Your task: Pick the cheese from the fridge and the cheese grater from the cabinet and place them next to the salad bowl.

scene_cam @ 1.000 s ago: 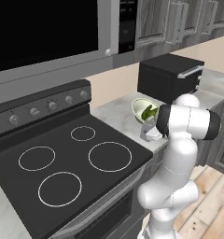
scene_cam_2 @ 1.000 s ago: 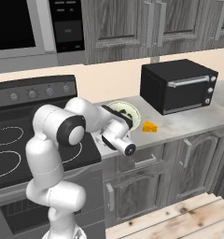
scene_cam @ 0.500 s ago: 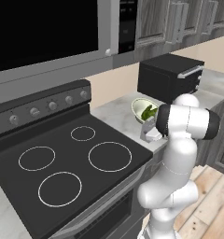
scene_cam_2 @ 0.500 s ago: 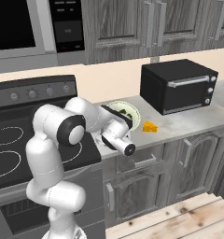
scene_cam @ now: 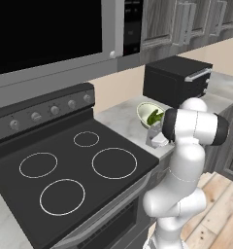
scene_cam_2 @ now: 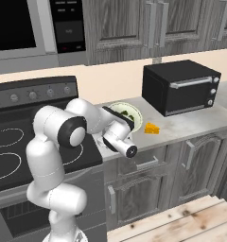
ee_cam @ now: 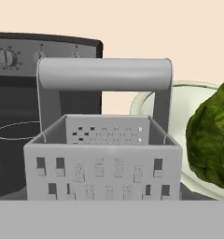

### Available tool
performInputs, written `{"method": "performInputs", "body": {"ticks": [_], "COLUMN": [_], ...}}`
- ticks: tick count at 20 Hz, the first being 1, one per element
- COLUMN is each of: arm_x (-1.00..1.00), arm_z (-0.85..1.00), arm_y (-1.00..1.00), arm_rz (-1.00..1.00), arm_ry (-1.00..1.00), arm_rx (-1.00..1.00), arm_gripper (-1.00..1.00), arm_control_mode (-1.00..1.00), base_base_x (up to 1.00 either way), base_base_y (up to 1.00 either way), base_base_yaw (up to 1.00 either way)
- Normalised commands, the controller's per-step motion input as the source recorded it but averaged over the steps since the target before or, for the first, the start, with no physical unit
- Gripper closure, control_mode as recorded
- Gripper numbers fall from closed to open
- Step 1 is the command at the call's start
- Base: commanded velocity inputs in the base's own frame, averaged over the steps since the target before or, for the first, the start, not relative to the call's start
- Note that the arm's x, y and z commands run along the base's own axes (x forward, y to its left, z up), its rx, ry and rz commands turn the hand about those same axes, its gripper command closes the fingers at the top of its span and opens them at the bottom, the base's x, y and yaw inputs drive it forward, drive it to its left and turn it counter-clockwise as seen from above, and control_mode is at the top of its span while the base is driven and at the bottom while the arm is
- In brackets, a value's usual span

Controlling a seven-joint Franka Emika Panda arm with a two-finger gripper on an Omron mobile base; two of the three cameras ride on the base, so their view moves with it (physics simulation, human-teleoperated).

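The cheese grater (ee_cam: 103, 154) stood upright on the tabletop (scene_cam_2: 191, 125) directly before the jaws, just beside the salad bowl (ee_cam: 200, 140), though whether they gripped it couldn't be told.

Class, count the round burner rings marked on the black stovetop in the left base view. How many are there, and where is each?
4. On the stovetop: back small ring, left ring, front ring, right ring. None appears hidden.
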Motion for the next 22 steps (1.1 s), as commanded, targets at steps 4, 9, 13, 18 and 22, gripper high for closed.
{"method": "performInputs", "body": {"ticks": [4,9,13,18,22], "arm_x": [0.0,0.0,0.0,-0.03,-0.11], "arm_z": [0.0,0.0,0.02,0.04,0.04], "arm_y": [0.0,0.0,-0.23,-0.41,-0.16], "arm_rz": [0.0,0.0,-0.01,0.0,0.0], "arm_ry": [0.0,0.0,0.0,0.0,-0.01], "arm_rx": [0.0,0.0,0.0,0.0,0.0], "arm_gripper": [-1.0,-1.0,-1.0,-1.0,-1.0], "arm_control_mode": [-1.0,-1.0,-1.0,-1.0,-1.0], "base_base_x": [0.0,0.0,0.0,0.0,0.0], "base_base_y": [0.0,0.0,0.0,0.0,0.0], "base_base_yaw": [0.0,0.0,0.0,0.0,0.0]}}
